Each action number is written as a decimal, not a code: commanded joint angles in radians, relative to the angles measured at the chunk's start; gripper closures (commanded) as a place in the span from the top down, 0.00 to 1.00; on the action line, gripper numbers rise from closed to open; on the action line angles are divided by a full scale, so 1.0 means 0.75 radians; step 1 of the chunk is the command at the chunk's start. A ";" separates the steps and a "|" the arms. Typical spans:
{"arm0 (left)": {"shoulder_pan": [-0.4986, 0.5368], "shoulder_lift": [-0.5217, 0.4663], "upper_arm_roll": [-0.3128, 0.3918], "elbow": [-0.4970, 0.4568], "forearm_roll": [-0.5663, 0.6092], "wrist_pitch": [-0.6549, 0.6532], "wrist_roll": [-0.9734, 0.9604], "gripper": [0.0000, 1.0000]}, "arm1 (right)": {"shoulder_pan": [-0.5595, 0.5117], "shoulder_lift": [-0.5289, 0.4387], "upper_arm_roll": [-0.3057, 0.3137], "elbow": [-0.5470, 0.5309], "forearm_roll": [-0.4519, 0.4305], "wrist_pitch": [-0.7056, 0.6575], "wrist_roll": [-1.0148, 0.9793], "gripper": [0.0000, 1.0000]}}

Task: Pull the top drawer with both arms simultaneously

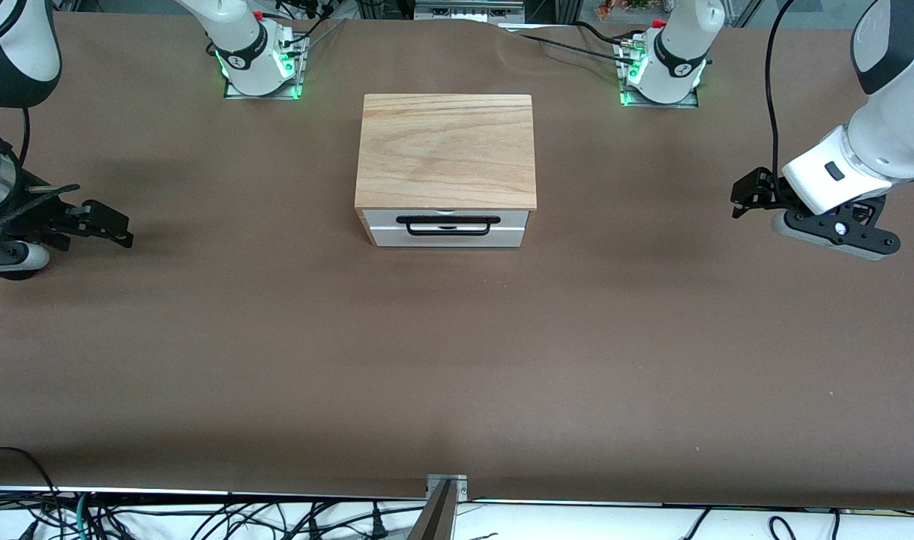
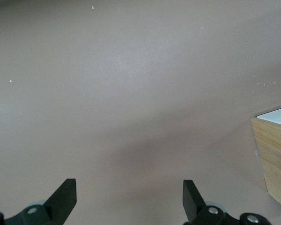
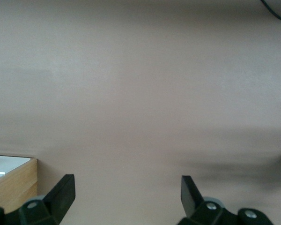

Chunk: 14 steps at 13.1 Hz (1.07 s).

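Currently, across the front view from the right arm's end of the table to the left arm's end:

Right gripper: carried high over bare table at the right arm's end, well apart from the cabinet. Its fingers are seen spread wide in the right wrist view, with nothing between them. The tips are aimed straight down at the table, which is judged to suit a downward approach to the handle.

Table: covered in plain brown sheeting; only the cabinet is seen standing on it.

Cabinet: set midway between the two arm bases, its front turned toward the front camera. A corner of it is caught at the edge of each wrist view, though both grippers are facing straight down.

Top drawer: seated in the cabinet just under the oak-grain top, its white panel about flush with the cabinet front; it is judged not yet pulled.

Handle: a wide black wire bar lying across the drawer's panel, untouched. Its width is judged to leave room for one gripper near each end, which would let the pull be shared evenly.

Left gripper: held high over bare table at the left arm's end, well apart from the cabinet. Its fingers are seen parted and empty in the left wrist view, and are pointed straight down likewise.

Step in hand: the reach toward the handle is judged still to be made by both arms.
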 commanded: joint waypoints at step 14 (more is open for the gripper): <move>0.006 0.158 -0.005 0.030 -0.554 -0.059 0.102 1.00 | 0.002 0.090 0.019 0.017 -0.010 -0.027 -0.019 1.00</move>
